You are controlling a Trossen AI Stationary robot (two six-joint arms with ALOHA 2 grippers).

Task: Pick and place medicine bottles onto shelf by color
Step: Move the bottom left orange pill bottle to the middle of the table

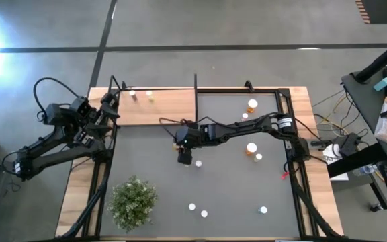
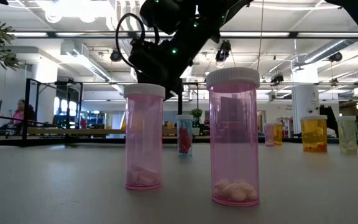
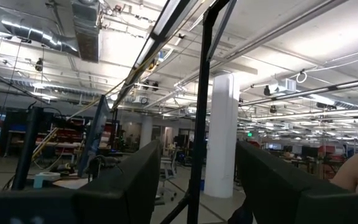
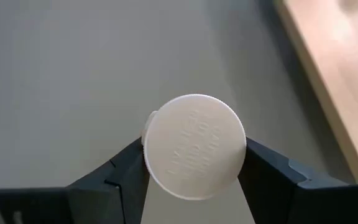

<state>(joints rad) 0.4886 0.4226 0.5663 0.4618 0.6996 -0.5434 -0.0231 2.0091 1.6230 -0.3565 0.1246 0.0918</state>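
A small round white-capped medicine bottle sits between the right gripper's two dark fingers, which press its cap from both sides over the dark grey tabletop, just beside the flat light-wood shelf. The left gripper waits at the shelf's left end, fingers apart and empty (its camera faces the room). Beyond stand white columns, ceiling ducts and strip lights.

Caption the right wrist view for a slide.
Right gripper jaws closed on a white-capped bottle above the grey tabletop.
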